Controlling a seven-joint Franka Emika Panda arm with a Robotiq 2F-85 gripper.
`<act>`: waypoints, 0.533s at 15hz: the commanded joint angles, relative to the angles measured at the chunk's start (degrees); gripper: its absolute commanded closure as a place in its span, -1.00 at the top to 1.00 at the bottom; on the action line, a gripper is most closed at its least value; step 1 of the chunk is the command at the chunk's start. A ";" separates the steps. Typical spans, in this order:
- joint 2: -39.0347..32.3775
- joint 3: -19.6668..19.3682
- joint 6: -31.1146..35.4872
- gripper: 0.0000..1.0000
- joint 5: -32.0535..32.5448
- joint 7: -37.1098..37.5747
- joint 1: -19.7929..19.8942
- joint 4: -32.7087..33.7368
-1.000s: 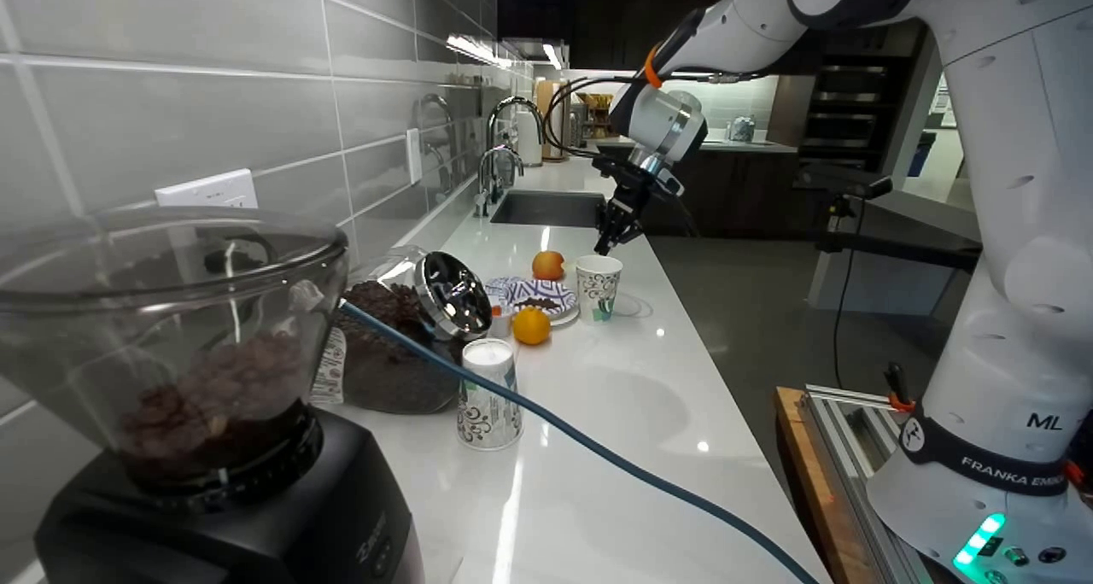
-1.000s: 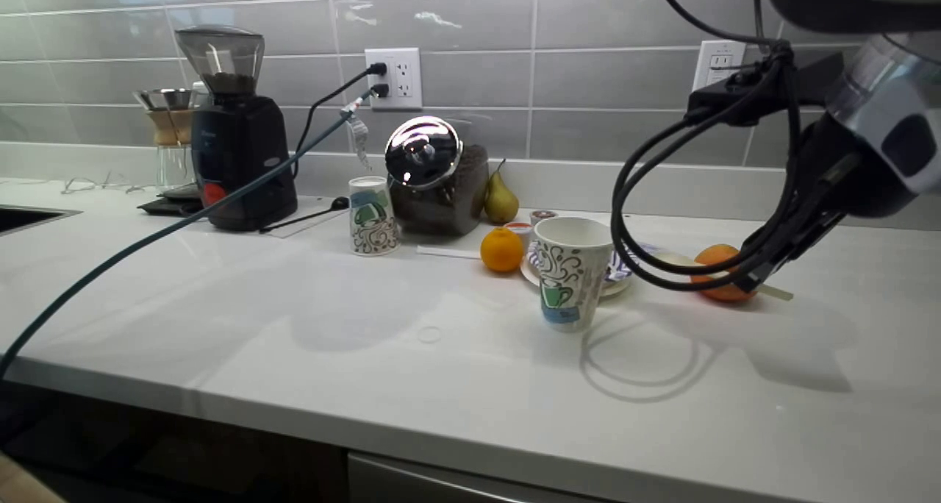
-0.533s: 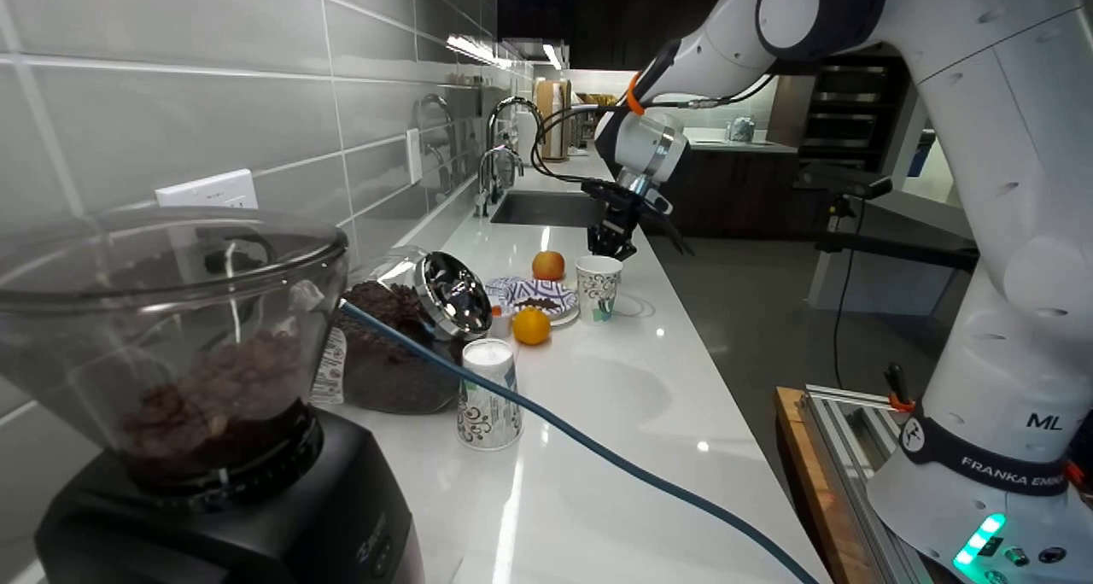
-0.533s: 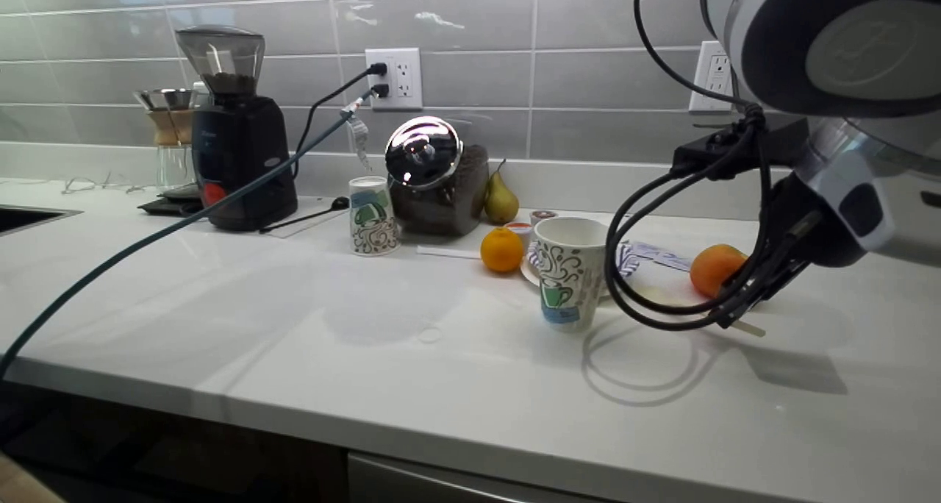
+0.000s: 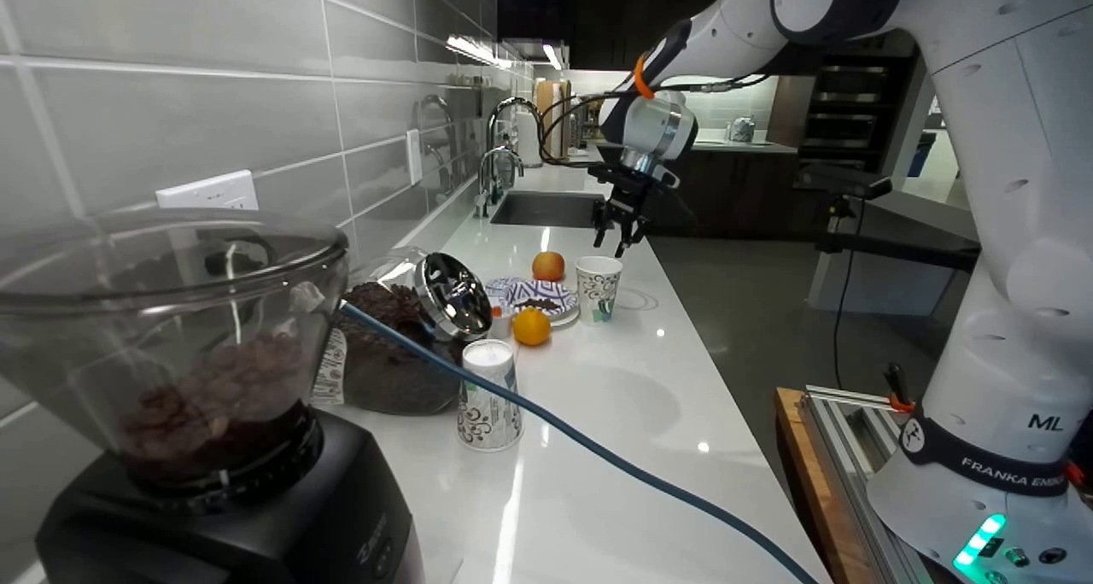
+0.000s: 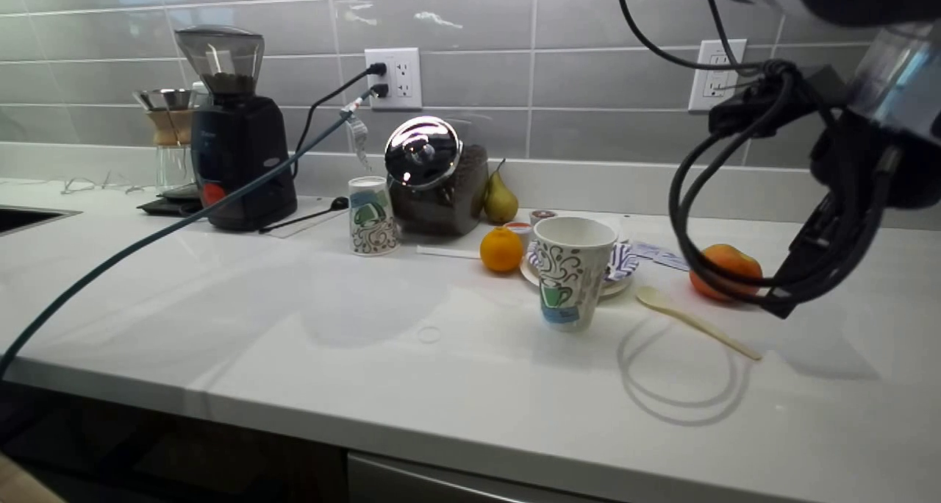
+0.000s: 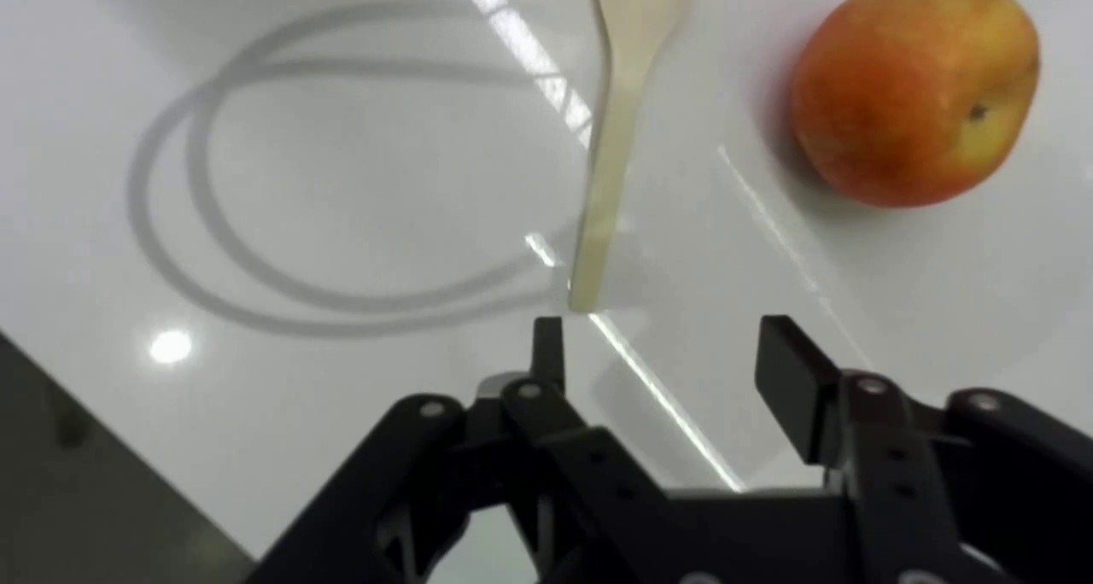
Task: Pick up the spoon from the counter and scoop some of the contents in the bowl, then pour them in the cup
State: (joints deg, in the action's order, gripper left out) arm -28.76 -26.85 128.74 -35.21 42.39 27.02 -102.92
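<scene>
A pale wooden spoon (image 6: 698,323) lies on the counter. Its handle end reaches just ahead of my fingertips in the wrist view, where the spoon's wide end (image 7: 642,8) is cut off by the top edge. My gripper (image 7: 659,321) stands open above the counter, its pads apart and nothing between them. In an exterior view the gripper (image 5: 609,247) hangs beyond the cup (image 5: 599,289). That white, dark-patterned cup (image 6: 573,275) stands upright and partly covers the bowl (image 6: 623,260). Blue-and-white patterned, the bowl (image 5: 515,290) holds dark grounds (image 5: 536,304).
A red-orange fruit (image 7: 918,93) lies right of the spoon in the wrist view. An orange (image 6: 501,251), a pear (image 6: 501,196), a tilted jar (image 6: 441,194) and an upside-down cup (image 6: 375,220) stand nearby. A blue cable (image 5: 598,443) crosses the counter near the grinder (image 5: 239,481).
The spoon was between my fingers and came down toward the counter. Now the jaws have opened, the spoon lies on the counter, and the gripper has moved a little to one side.
</scene>
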 commanded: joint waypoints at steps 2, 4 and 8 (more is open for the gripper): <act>14.82 -2.94 5.19 0.98 15.79 -0.74 -4.60 -8.99; 20.42 -3.45 5.00 1.00 24.71 0.15 -6.80 -11.05; 30.47 0.46 -3.88 1.00 33.94 -3.90 -7.96 -12.82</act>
State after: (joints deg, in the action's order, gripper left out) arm -6.78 -28.96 129.43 -5.97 41.29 20.04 -111.63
